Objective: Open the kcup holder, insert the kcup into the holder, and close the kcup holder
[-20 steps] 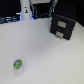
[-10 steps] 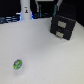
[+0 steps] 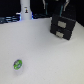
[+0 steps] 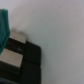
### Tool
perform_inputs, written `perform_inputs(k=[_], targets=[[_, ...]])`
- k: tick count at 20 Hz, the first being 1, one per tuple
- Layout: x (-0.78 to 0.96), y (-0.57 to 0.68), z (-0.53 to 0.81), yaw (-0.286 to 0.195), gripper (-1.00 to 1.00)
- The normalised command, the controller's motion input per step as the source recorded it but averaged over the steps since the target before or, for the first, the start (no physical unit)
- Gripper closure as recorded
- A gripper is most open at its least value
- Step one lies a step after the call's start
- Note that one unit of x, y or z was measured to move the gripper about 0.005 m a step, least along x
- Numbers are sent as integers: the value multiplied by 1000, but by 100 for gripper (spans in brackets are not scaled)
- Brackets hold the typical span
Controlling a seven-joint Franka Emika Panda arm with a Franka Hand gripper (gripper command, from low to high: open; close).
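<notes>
White table (image 3: pixel 40 50); kcup holder (image 3: pixel 62 26) shut; kcup (image 3: pixel 18 64) well apart; jaws' state unclear.

Kcup holder (image 3: pixel 62 26) shut; green-top kcup (image 3: pixel 18 64) well apart.

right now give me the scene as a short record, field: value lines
surface: white table
kcup holder: black box-shaped unit with two rectangular handles on its front, at the far side toward the exterior view's right; drawer looks closed
kcup: small pod with green top, sitting on the table near the front, toward the exterior view's left, well apart from the holder
end effector: above and behind the holder in the exterior view, open or shut cannot be told
wrist view: black holder close below the camera
task progress: drawer not yet opened, kcup not yet picked up
</notes>
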Motion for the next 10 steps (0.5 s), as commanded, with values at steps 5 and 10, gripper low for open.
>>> perform_inputs(k=[5,10], targets=[[-349,650,-112,-169,-100],[-350,705,-138,-143,-100]])
